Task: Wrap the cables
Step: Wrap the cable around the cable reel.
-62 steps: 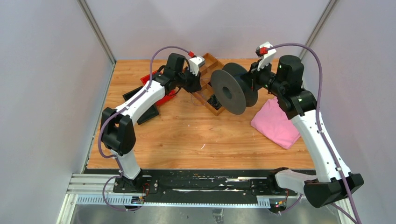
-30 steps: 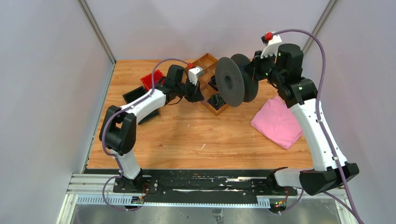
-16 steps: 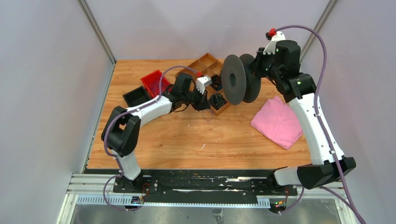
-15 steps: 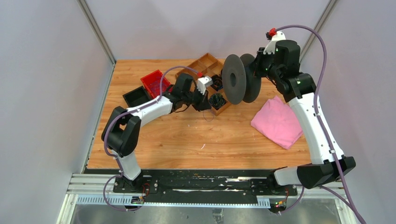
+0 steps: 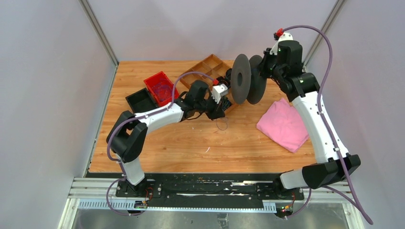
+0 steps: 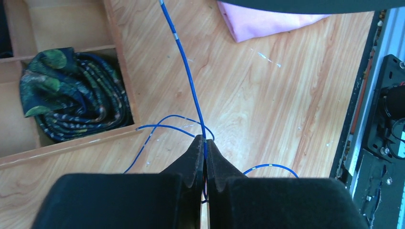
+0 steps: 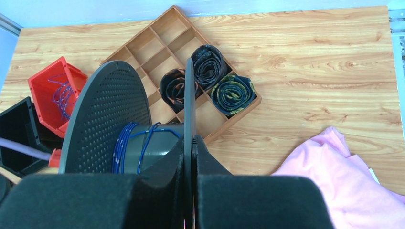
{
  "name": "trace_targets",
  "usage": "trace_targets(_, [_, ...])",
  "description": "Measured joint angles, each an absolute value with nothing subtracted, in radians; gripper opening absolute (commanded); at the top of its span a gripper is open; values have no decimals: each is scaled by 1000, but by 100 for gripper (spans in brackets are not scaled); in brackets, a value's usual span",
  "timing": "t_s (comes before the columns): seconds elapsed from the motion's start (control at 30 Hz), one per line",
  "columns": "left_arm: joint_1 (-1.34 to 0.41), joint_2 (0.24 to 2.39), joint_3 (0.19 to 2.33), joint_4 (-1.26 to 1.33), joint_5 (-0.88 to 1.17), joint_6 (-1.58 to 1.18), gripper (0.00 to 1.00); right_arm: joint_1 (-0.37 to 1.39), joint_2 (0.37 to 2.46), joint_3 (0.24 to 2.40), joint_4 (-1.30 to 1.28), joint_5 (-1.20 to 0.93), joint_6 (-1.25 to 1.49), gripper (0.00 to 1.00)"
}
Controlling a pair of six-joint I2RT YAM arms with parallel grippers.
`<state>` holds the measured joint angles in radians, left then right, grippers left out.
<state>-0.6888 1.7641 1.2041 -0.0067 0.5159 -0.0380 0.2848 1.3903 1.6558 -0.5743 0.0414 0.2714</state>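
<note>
Over the desk we hold the dark spool aloft, our right gripper clenched only on one flange's thin rim, so a hard tug could twist it loose; our left gripper is pinched shut on the blue cable, which runs up toward the spool from slack loops beside the wooden tray. If those loops catch the tray's wall, or the strand slides through the gripper, the wound turns could slacken and spill.

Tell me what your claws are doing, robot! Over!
Left claw shut on cable. Right claw shut on spool rim. Few turns wound, slack on table. Nothing blocking.
</note>
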Motion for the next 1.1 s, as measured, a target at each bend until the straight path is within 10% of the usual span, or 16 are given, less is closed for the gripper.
trace_targets(1.1, [-822, 1785, 1322, 0, 628, -199, 15, 285, 1420, 1472, -462, 98, 273, 1])
